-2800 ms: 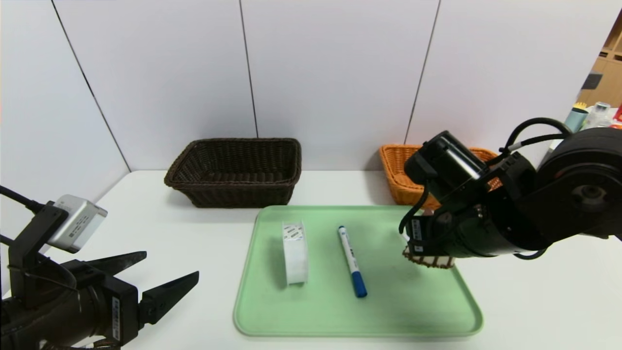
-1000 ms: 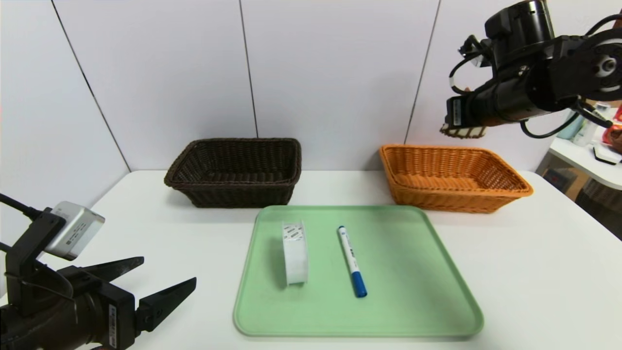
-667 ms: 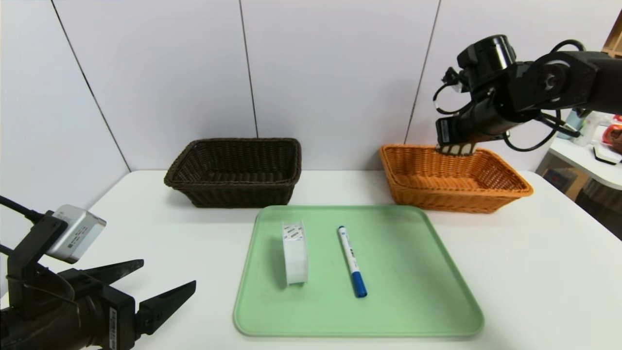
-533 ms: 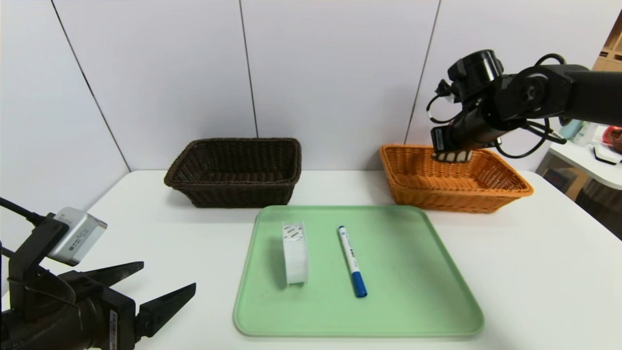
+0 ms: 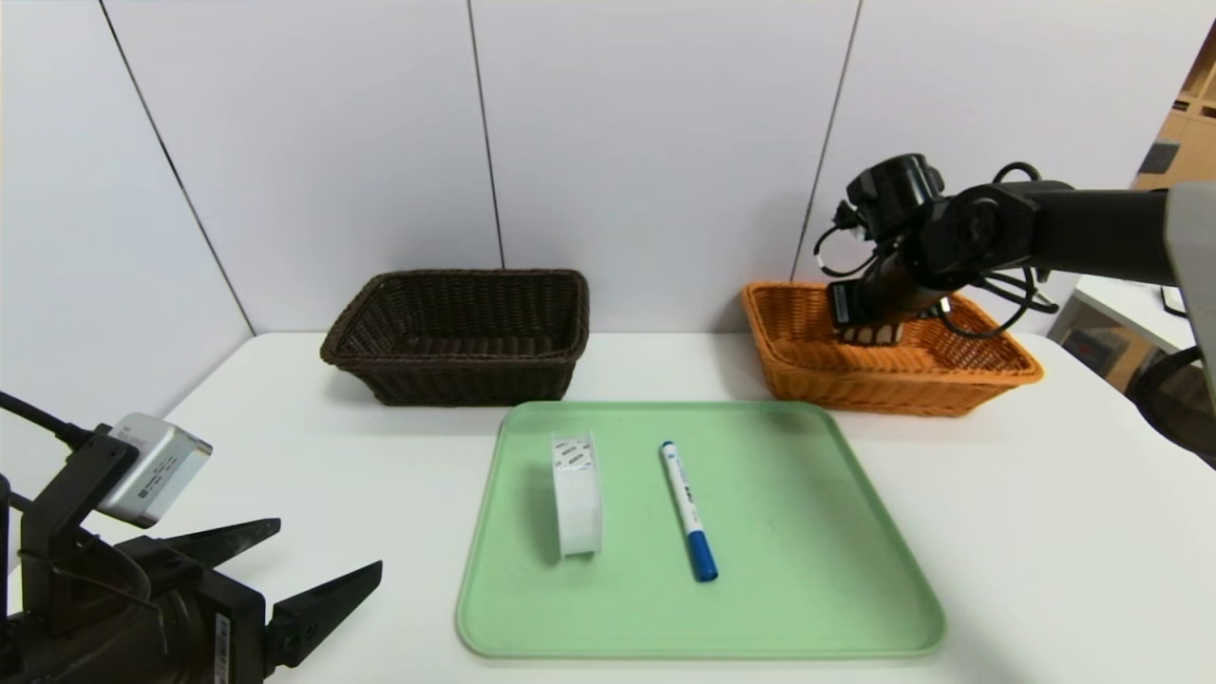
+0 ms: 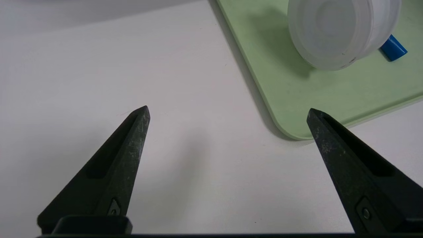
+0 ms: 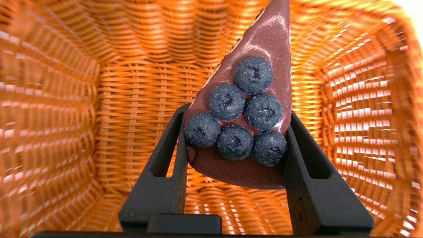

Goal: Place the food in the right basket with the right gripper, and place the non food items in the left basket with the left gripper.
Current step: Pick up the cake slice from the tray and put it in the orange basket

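Observation:
My right gripper (image 5: pixel 869 328) (image 7: pixel 235 112) is shut on the chocolate cake slice (image 7: pixel 246 109) topped with blueberries, its white-dripped edge (image 5: pixel 871 333) showing inside the orange-tan basket (image 5: pixel 988 366). In the right wrist view the slice hangs above the basket's woven floor (image 7: pixel 132 109). The white tape roll (image 5: pixel 578 492) (image 6: pixel 337 29) stands on edge on the green tray (image 5: pixel 807 589), with the blue-capped marker (image 5: pixel 689 510) beside it. My left gripper (image 5: pixel 313 560) (image 6: pixel 228 110) is open over bare table at the front left, apart from the tray corner (image 6: pixel 290 129). The dark brown basket (image 5: pixel 461 332) sits at the back.
White wall panels stand just behind both baskets. A side table with bottles and clutter (image 5: pixel 1154 304) lies beyond the table's right edge. The white tabletop (image 5: pixel 1045 532) stretches right of the tray.
My right arm has come down from high above the orange-tan basket, carrying the cake slice into it. The left arm has barely moved.

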Robot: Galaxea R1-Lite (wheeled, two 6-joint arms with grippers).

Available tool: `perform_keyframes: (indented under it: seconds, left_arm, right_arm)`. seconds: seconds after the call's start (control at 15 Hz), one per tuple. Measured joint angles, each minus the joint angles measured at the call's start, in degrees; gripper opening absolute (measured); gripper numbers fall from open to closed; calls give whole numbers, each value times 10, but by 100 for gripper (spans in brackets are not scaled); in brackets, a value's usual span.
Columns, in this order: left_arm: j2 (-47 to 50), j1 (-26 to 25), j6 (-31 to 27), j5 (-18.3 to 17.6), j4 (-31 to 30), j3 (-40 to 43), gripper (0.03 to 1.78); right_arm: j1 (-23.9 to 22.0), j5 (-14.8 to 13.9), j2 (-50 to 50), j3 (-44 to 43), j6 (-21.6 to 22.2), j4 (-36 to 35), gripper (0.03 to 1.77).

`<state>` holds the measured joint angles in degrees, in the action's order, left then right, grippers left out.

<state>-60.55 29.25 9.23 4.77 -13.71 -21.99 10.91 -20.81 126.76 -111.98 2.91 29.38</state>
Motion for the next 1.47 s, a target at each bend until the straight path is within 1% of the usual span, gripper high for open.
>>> perform_keyframes:
  seconds: [0.33, 0.93, 1.0, 1.2, 1.33, 1.47]
  left_arm:
    - [-1, 0, -1, 1, 0, 0, 169]
    - [-1, 0, -1, 2, 0, 4, 169]
    - [-1, 0, -1, 2, 0, 4, 169]
    - [-1, 0, -1, 2, 0, 4, 169]
    - [-2, 0, -1, 1, 0, 4, 169]
    - [-2, 0, -1, 1, 0, 4, 169]
  right_arm:
    - [-2, 0, 19, 2, -1, 4, 81]
    - [-2, 0, 18, 4, -1, 5, 81]
    - [-2, 0, 18, 5, -2, 6, 85]
    - [-1, 0, 17, 7, 0, 5, 113]
    - [-1, -1, 15, 7, -1, 6, 127]
    - [-1, -1, 14, 7, -1, 6, 137]
